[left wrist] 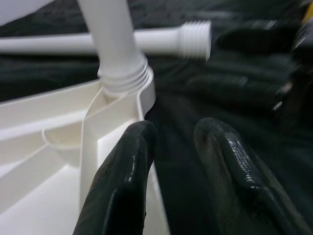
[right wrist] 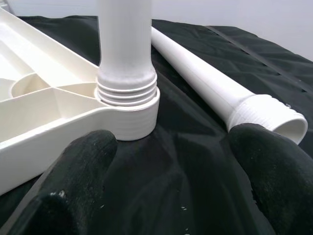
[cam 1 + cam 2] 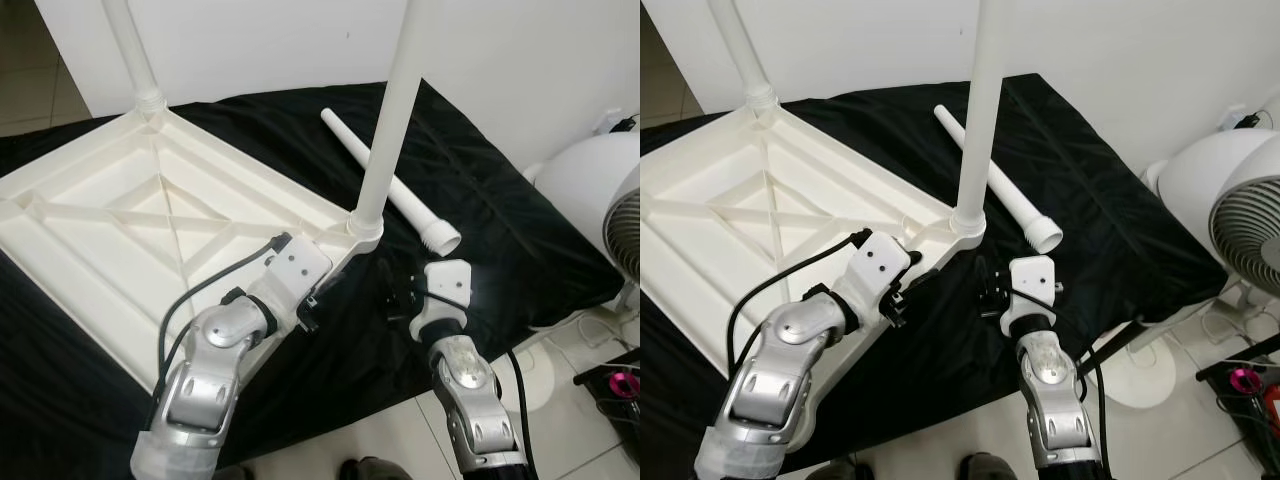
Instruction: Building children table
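Observation:
A white plastic tabletop [image 3: 120, 215] lies upside down on a black cloth. One white leg [image 3: 392, 110] stands screwed into its near right corner socket [image 2: 128, 105], and another leg [image 3: 132, 50] stands in the far corner. A third leg [image 3: 392, 188] lies loose on the cloth just beyond, its threaded end [image 2: 266, 115] toward me. My left gripper [image 1: 173, 147] is low at the tabletop's near edge beside the corner socket, open with a narrow gap and nothing between its fingers. My right gripper [image 2: 181, 171] hovers over the cloth just right of that socket, open wide and holding nothing.
A white fan [image 3: 600, 200] stands on the tiled floor at the right, with a pink-tipped device [image 3: 622, 384] near it. A white wall rises behind the cloth. The black cloth [image 3: 500, 230] ends close in front of me.

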`<state>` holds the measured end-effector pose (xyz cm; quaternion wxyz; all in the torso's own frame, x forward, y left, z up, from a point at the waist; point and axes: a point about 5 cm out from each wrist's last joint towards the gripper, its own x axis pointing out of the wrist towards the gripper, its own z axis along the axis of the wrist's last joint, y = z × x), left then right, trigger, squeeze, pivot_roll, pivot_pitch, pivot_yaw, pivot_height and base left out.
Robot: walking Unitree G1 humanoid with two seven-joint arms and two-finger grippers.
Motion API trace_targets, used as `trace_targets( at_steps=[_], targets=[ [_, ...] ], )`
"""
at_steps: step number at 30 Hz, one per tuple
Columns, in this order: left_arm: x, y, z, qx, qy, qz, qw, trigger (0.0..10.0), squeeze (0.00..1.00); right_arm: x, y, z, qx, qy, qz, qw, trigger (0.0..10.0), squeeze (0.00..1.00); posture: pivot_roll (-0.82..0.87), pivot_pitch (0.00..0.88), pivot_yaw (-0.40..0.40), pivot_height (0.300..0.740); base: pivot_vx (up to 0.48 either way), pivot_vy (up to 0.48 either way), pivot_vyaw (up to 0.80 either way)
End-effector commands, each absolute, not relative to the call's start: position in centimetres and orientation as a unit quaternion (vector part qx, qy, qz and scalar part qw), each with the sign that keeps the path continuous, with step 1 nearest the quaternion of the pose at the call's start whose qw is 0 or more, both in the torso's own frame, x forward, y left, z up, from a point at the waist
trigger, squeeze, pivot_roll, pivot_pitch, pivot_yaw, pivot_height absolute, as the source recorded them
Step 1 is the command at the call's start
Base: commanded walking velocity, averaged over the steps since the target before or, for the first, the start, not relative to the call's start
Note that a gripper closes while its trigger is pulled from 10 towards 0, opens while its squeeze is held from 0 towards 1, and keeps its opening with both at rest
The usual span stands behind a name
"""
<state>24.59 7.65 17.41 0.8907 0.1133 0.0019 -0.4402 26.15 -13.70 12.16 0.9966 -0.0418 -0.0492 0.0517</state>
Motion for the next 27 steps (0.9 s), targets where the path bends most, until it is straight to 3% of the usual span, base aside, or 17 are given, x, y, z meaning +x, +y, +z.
trace_targets(
  at_steps=[1,6,13,16,19,27],
  targets=[
    [23.2,8.7,17.7,0.065,0.01,-0.502,0.862,10.0,0.0,26.3,-14.1,11.7,-0.048,-0.039,0.045,0.997,10.0,0.0,-0.08,0.057,0.001,0.74,0.0,0.0,0.0],
    [21.8,12.1,16.4,0.067,0.081,-0.545,0.832,10.0,0.0,26.6,-14.1,11.7,-0.048,-0.041,0.046,0.997,10.0,0.0,-0.06,0.044,-0.001,0.74,0.0,0.0,0.0],
    [21.2,15.2,15.6,0.108,0.125,-0.551,0.818,10.0,0.0,26.7,-14.1,11.6,-0.048,-0.042,0.047,0.997,10.0,0.0,-0.06,0.038,-0.003,0.74,0.0,0.0,0.0],
    [22.4,19.2,14.9,0.162,0.166,-0.496,0.837,10.0,0.0,26.9,-14.0,11.6,-0.049,-0.042,0.05,0.997,10.0,0.0,-0.05,0.034,-0.003,0.74,0.0,0.0,0.0],
    [22.8,20.4,14.8,0.173,0.176,-0.476,0.844,10.0,0.0,26.9,-14.0,11.6,-0.049,-0.043,0.05,0.997,10.0,0.0,-0.05,0.033,-0.003,0.74,0.0,0.0,0.0],
    [24.2,25.8,16.2,0.199,0.172,-0.355,0.897,10.0,0.0,27.1,-14.4,11.5,-0.051,-0.043,0.048,0.997,10.0,0.0,-0.04,0.03,-0.004,0.74,0.0,0.0,0.0]
  ],
)
